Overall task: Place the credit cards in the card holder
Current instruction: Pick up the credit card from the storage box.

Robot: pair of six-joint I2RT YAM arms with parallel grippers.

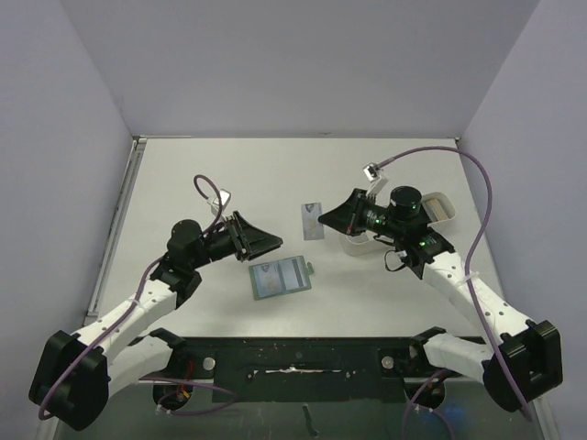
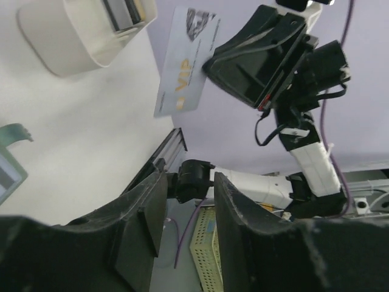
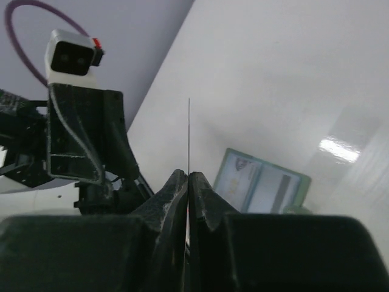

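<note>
The card holder (image 1: 280, 277) lies open on the table between the arms, pale blue inside with cards in its slots; it also shows in the right wrist view (image 3: 261, 185). My right gripper (image 1: 328, 218) is shut on a pale silvery credit card (image 1: 313, 221) and holds it in the air above the table. In the left wrist view the card (image 2: 184, 67) shows "VIP" print. In the right wrist view it is edge-on (image 3: 188, 134) between the shut fingertips. My left gripper (image 1: 266, 241) is open and empty, above and just behind the card holder.
A white oval tray (image 1: 431, 213) stands behind the right gripper, with more cards in it in the left wrist view (image 2: 91, 33). A metal rail (image 1: 115, 229) runs along the table's left edge. Purple cables loop over both arms.
</note>
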